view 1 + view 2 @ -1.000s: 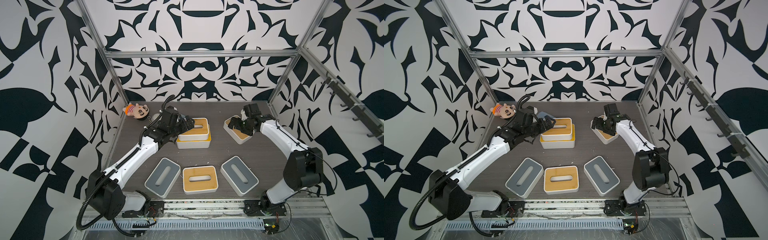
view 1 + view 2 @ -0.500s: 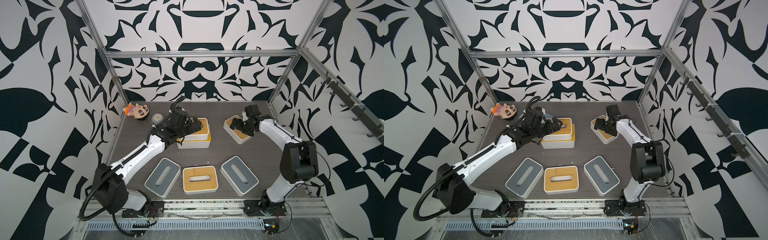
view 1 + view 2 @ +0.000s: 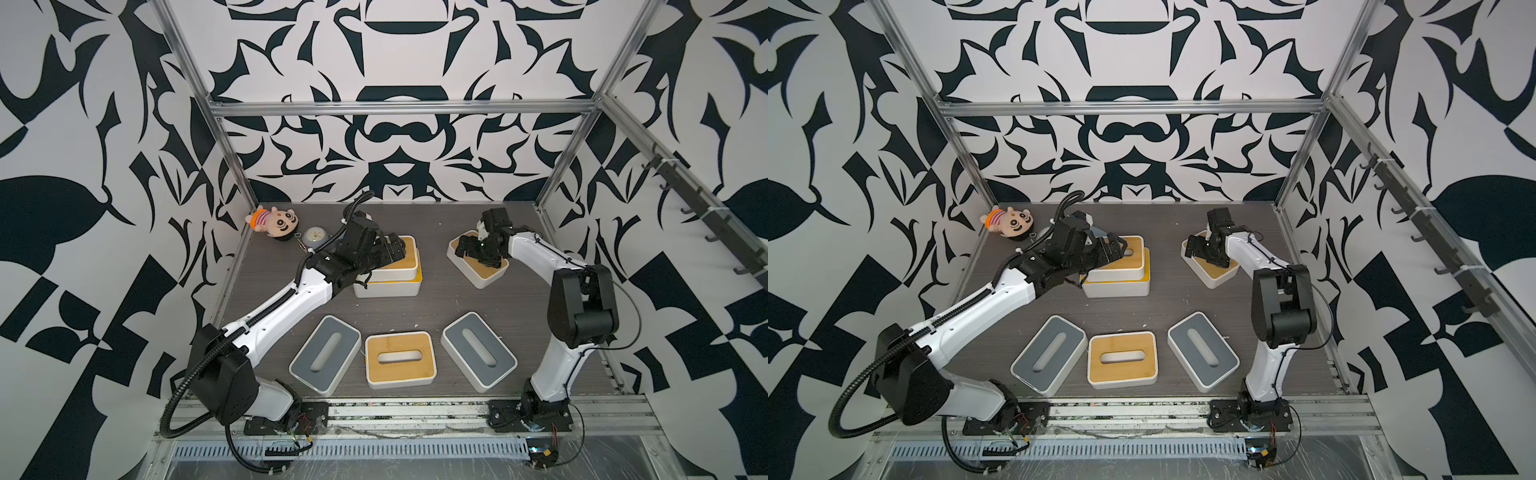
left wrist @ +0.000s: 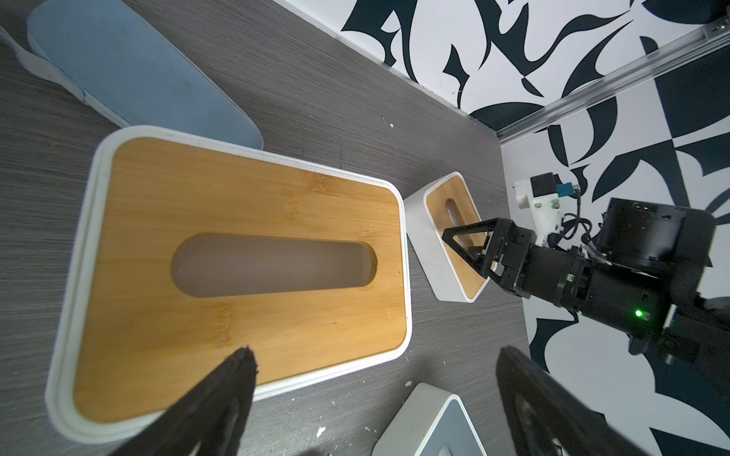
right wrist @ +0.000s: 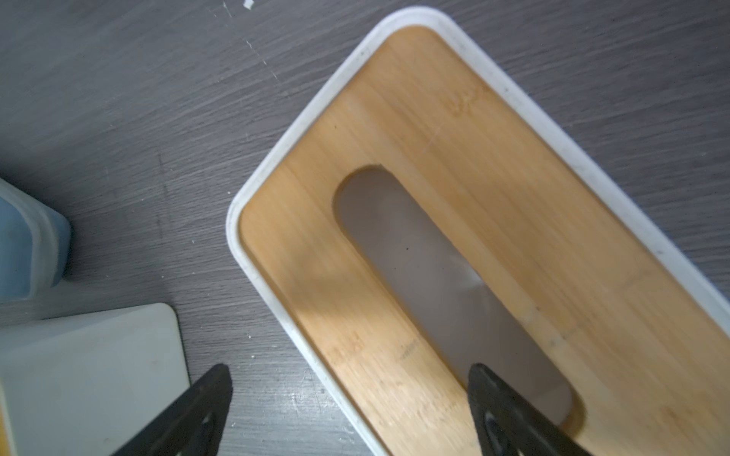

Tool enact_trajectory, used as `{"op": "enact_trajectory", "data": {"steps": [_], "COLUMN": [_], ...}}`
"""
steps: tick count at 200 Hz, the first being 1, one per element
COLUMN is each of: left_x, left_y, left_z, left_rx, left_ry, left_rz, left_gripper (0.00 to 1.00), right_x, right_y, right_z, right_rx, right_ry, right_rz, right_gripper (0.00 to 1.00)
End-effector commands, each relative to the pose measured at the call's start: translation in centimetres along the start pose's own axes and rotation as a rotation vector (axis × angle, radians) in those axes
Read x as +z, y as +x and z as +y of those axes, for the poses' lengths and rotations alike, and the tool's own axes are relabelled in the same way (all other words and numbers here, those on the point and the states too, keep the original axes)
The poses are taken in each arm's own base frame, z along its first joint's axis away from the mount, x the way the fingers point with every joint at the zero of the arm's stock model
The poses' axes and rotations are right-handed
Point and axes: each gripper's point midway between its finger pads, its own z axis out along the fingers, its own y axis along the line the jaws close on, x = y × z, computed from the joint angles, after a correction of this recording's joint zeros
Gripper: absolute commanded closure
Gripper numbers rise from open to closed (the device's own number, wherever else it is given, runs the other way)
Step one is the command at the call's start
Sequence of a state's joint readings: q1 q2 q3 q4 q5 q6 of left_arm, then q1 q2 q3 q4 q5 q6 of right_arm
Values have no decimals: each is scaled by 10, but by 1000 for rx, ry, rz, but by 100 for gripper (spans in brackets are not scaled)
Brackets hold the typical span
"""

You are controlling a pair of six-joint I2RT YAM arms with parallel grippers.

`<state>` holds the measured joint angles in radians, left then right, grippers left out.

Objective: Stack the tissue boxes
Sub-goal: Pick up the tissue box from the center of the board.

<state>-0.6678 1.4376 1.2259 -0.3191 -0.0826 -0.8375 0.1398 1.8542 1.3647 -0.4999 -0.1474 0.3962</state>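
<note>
grey table (image 3: pixel 436 307), patterned walls (image 3: pixel 395 145). six boxes: one yellow (image 3: pixel 386 288) with a bamboo (image 3: pixel 406 254) stacked on it, centre; two grey (image 3: pixel 325 358), one bamboo (image 3: pixel 400 359) below; third bamboo (image 3: pixel 478 269) upper right, long axis diagonal. right gripper (image 3: pixel 466 250) nearer, spread empty just above it, seemingly straddling one long wall. left gripper (image 3: pixel 392 250) released over the stack.

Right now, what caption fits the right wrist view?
Open right gripper above a bamboo-lidded tissue box on the grey table.

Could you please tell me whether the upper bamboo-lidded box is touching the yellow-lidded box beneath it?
Touching. In a top view the bamboo-lidded box sits flat on the yellow-lidded box, with no gap between them.
</note>
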Motion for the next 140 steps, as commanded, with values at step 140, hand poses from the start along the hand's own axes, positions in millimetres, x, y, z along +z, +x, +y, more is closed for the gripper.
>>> {"op": "enact_trajectory", "data": {"steps": [140], "left_x": [-22], "left_y": [-11], "left_z": [10], "left_rx": [37], "left_ry": [-56], "left_rz": [-68], "left_gripper": [1], "right_x": [-5], "right_y": [27], "right_z": [6], "right_rx": [-167], "right_ry": [198], "right_rz": [24], "right_gripper": [21]}}
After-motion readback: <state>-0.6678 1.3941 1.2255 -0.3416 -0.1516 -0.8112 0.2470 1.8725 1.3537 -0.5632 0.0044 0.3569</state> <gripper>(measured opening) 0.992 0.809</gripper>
